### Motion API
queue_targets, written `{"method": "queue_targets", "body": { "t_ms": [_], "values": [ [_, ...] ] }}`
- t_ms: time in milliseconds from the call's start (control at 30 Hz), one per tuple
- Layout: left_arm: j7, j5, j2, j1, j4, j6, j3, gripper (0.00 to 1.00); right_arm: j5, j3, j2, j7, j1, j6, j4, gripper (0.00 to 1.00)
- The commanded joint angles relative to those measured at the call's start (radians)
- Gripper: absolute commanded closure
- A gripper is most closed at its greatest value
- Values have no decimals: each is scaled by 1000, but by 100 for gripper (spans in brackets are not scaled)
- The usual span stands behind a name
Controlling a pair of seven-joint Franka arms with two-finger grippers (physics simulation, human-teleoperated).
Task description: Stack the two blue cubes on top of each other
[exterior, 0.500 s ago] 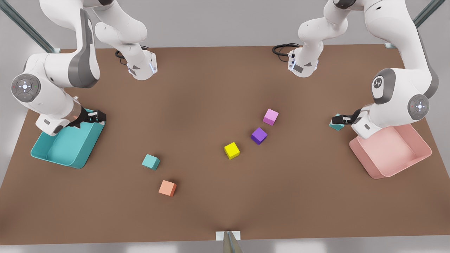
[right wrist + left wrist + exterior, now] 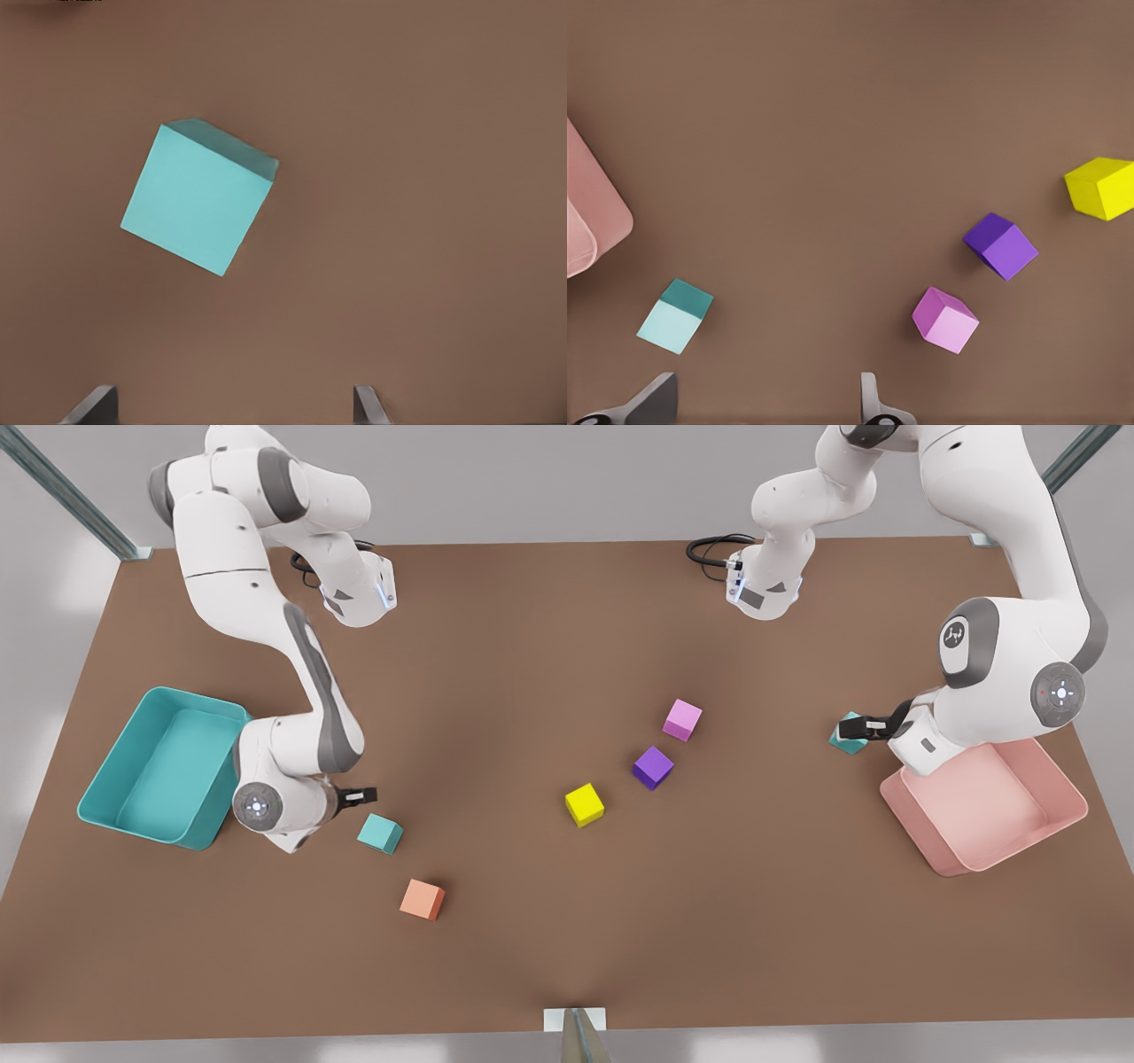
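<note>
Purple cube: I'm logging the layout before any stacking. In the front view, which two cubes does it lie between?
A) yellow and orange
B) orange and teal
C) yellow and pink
C: the purple cube sits on the diagonal line between the yellow cube and the pink cube.

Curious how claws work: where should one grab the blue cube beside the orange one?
Likely from straight above, pinching two opposite side faces of the blue cube; it lies flat with clear sides, but turned, so the right claw should rotate to match.
</note>
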Motion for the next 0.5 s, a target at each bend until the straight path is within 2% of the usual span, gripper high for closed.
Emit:
{"method": "queue_targets", "body": {
  "t_ms": [0,467],
  "values": [
    [4,1,0,1,0,-4,-1,0,79,1,13,354,-9,196,-5,0],
    [4,1,6,4,0,-8,-1,0,87,1,91,414,15,290,1,0]
  ]
}}
